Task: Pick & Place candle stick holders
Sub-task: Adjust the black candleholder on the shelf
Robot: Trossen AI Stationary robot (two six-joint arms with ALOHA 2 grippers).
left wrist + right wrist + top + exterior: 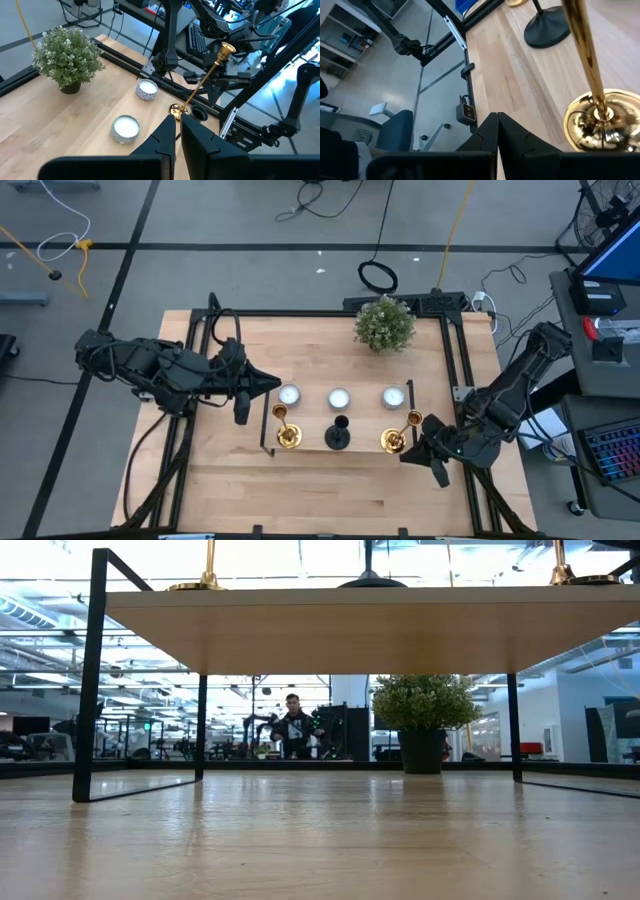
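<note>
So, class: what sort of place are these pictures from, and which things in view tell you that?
Most likely a robotics lab or workshop. Cables trail across a taped concrete floor, a keyboard and computer gear sit on a bench beside the table, and more equipment stands in the large open hall behind the potted plant.

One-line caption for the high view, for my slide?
Three candlesticks, gold, black, gold, line the wooden stand; both pincers, left and right, shut nearby.

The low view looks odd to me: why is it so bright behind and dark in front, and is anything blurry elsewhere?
In the low view, bright ceiling light and windows backlight the plant and the stand's black legs. In the right wrist view, the near gold candlestick stands at the right, soft, its base showing glare.
</note>
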